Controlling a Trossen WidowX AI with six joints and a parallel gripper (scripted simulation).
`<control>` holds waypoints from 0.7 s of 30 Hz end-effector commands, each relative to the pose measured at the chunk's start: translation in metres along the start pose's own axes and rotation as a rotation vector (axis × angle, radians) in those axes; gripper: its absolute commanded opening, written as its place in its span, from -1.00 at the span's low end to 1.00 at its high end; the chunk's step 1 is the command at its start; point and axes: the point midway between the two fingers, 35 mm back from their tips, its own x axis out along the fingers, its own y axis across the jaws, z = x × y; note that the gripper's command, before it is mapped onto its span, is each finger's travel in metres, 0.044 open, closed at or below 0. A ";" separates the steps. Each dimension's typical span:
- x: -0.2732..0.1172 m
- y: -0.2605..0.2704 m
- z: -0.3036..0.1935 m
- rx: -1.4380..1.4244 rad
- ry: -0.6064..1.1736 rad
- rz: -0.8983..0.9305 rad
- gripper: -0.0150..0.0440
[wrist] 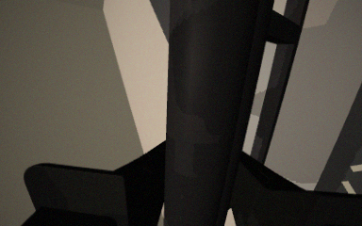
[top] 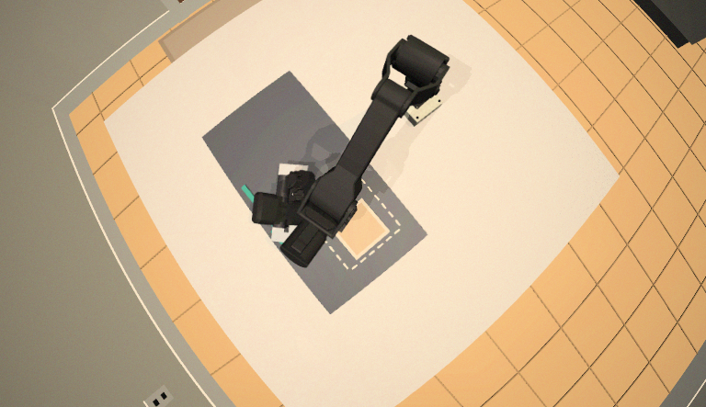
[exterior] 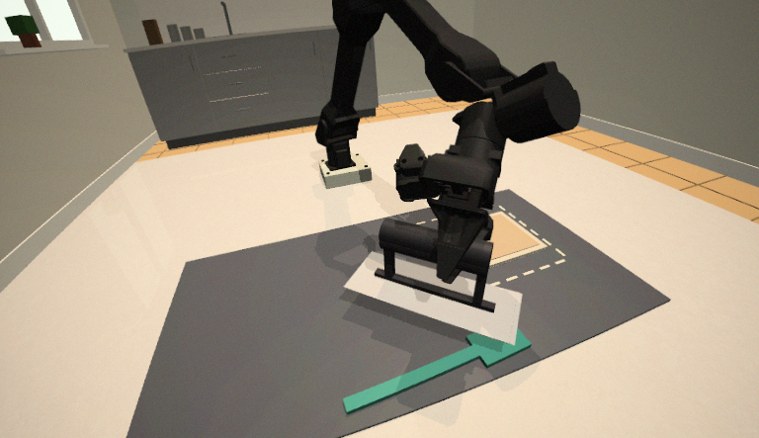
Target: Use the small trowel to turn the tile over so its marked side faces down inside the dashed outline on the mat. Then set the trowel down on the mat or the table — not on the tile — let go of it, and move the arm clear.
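Note:
My gripper (exterior: pixel 454 254) (wrist: pixel 198 143) is shut on the black handle of the small trowel (exterior: pixel 503 312) (top: pixel 292 168) (wrist: pixel 207 85). Its pale flat blade hangs a little above the mat, slightly tilted, with one end over the green tool's head. In the top view the arm hides the fingertips and much of the trowel. The tile (top: pixel 362 230) (exterior: pixel 512 234) lies flat on the mat (top: pixel 276 117) (exterior: pixel 234 299), inside the dashed outline (exterior: pixel 561 253), with an orange, cream-bordered face up. The arm partly covers tile and outline. The trowel is beside the tile, apart from it.
A green flat tool (exterior: pixel 414 375) (top: pixel 247 192) with a long handle and square head lies near the mat's edge, partly under the trowel blade. The arm's pale base (top: pixel 427 110) (exterior: pixel 346 176) stands on the floor beyond the mat. Grey cabinets (exterior: pixel 251 86) stand behind.

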 end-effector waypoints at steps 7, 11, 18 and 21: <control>0.037 0.038 0.072 0.145 -0.145 0.017 -0.49; 0.050 0.049 0.105 0.199 -0.208 0.018 -0.49; 0.069 0.062 0.164 0.293 -0.318 0.020 -0.49; 0.076 0.066 0.190 0.333 -0.365 0.021 -0.49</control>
